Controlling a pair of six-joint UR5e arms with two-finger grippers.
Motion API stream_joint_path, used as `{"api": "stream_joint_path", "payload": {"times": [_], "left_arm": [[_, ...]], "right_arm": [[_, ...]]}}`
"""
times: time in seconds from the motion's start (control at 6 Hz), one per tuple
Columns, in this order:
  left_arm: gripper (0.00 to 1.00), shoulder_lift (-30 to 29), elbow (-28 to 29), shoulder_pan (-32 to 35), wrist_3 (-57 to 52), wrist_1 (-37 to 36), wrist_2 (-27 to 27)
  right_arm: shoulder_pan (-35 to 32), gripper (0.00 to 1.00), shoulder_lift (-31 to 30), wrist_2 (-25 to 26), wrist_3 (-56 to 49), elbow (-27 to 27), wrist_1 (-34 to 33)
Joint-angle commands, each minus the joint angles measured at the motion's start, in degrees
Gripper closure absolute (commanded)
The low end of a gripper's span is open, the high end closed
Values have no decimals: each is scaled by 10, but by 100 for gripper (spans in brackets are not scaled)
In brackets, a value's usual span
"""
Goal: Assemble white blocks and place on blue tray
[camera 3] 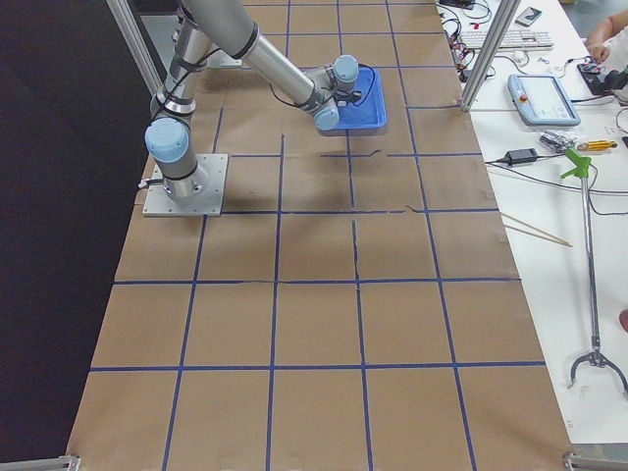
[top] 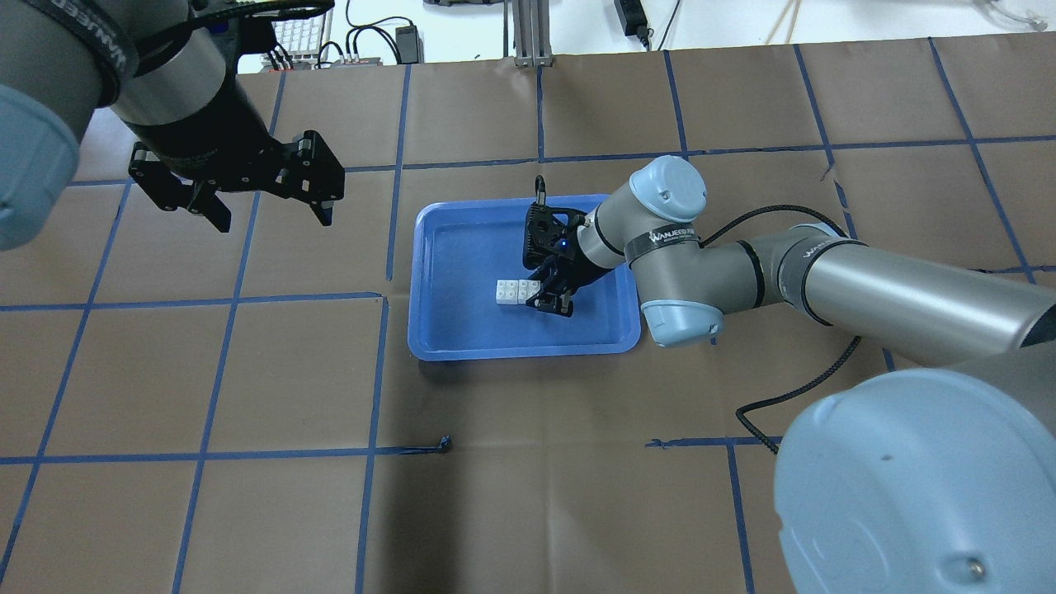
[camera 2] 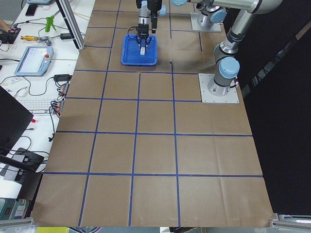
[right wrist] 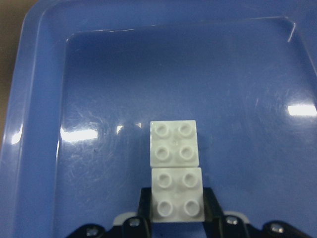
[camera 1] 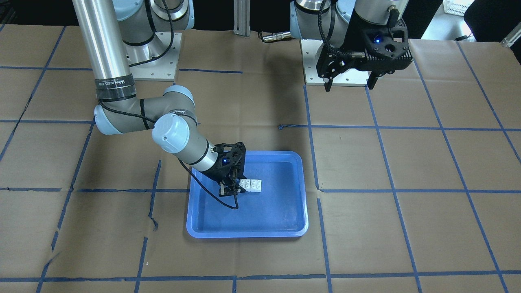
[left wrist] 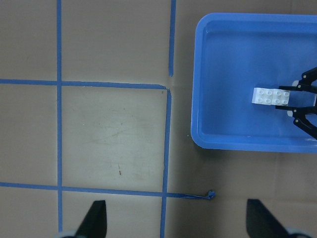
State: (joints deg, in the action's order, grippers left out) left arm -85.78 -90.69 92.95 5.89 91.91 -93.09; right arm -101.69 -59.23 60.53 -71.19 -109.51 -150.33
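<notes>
Two white blocks (camera 1: pixel 250 184) lie end to end and touching, studs up, on the floor of the blue tray (camera 1: pixel 244 234). They also show in the overhead view (top: pixel 517 292), the left wrist view (left wrist: pixel 271 95) and the right wrist view (right wrist: pixel 175 148). My right gripper (camera 1: pixel 232 190) is low inside the tray (top: pixel 520 351). In the right wrist view its fingers (right wrist: pixel 145 204) press on both sides of the nearer block (right wrist: pixel 177 198). My left gripper (top: pixel 264 210) is open and empty, high above the bare table well to the tray's side.
The table is covered in brown paper with a blue tape grid (top: pixel 388 297). A torn tape end (top: pixel 444 445) lies in front of the tray. The right arm's black cable (top: pixel 792 388) hangs beside its forearm. Both arm bases (camera 1: pixel 154 61) stand at the robot's edge.
</notes>
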Motion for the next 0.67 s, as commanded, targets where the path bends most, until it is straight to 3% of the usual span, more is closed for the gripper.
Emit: {"api": "stream_joint_path", "payload": {"times": [0.0, 0.17, 0.5], "left_arm": [[0, 0, 0, 0, 0, -1, 0], [0, 0, 0, -1, 0, -1, -1], [0, 0, 0, 0, 0, -1, 0]], "right_arm": [[0, 68, 0, -1, 0, 0, 0], [-1, 68, 1, -2, 0, 0, 0], [-1, 49, 1, -5, 1, 0, -1]]}}
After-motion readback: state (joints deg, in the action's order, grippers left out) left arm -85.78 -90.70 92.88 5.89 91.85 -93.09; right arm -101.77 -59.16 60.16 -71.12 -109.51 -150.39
